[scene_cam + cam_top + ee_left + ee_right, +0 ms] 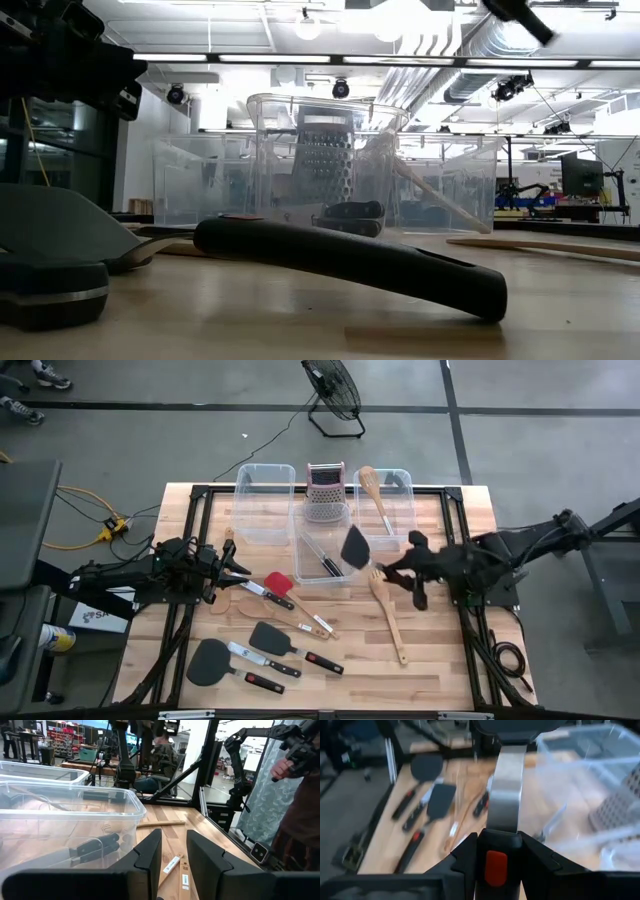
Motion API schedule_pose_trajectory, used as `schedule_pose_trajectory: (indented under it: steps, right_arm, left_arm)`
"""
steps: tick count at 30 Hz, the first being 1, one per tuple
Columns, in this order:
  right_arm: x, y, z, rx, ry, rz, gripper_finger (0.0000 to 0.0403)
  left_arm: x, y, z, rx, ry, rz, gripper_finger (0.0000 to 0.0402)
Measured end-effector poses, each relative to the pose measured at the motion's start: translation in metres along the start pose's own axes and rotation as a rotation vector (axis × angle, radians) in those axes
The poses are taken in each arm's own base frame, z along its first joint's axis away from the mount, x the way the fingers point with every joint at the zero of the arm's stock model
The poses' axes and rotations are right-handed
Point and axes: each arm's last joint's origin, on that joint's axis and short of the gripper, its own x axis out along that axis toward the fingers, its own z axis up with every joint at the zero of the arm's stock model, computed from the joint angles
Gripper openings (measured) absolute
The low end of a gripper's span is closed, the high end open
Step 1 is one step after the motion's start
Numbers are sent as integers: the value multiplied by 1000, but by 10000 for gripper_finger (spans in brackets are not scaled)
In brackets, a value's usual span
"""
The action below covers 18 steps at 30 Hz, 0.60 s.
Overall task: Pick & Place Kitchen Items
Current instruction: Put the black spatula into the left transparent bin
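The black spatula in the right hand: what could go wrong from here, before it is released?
1. The right hand grips the black spatula only at its handle, so the long blade may tilt or slip.
2. The blade hangs near the middle bin's rim; it could catch there or fall outside, perhaps onto the wooden fork lying beside the bin.
3. Knives already lie in that bin, so the spatula may land across them.

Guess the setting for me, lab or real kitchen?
Likely a robotics lab or workshop, not a kitchen. The low view shows exposed ceiling ducts and strip lighting over an open floor; the left wrist view shows a second robot arm and parts shelving behind the wooden table.
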Motion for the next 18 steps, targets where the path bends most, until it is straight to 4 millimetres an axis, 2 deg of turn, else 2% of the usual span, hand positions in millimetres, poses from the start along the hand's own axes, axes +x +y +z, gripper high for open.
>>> schedule_pose_trajectory:
  steps: [6,12,18]
  right_arm:
    - [20,-32,21,61,-118,8,104]
    - [47,-70,36,97,-210,40,104]
    - [72,-98,49,130,-352,87,104]
  left_arm:
    - [0,0,0,1,-2,12,90]
    - [0,4,0,0,-17,124,90]
    - [-1,6,1,1,-31,196,90]
